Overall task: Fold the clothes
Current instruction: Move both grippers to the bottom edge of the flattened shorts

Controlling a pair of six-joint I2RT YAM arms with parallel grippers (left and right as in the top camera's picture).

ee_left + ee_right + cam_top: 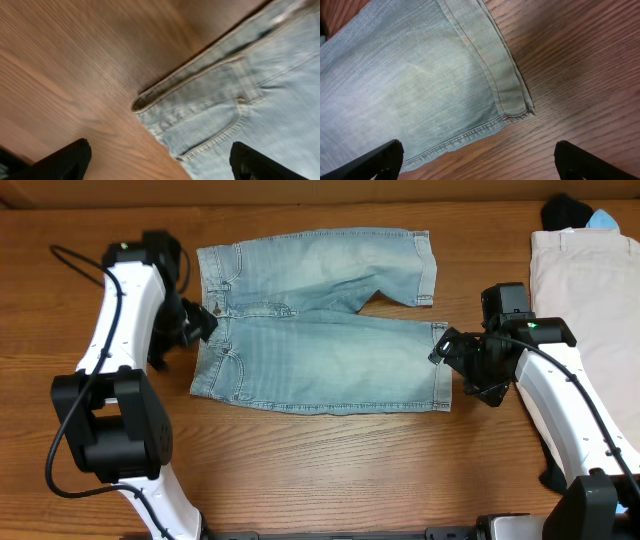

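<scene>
Hovering at the waistband end of the denim shorts (320, 330), my left claw (198, 322) has its fingers (70, 157) spread wide and it grips nothing. The shorts lie flat in the middle of the wooden table (330, 470), with the waistband toward my left side and both legs toward my right side. My right claw (447, 348) is spread open too, just beside the hem corner (520, 107) of the nearer leg, and it is empty. A beige cloth (590, 290) lies at the far right.
</scene>
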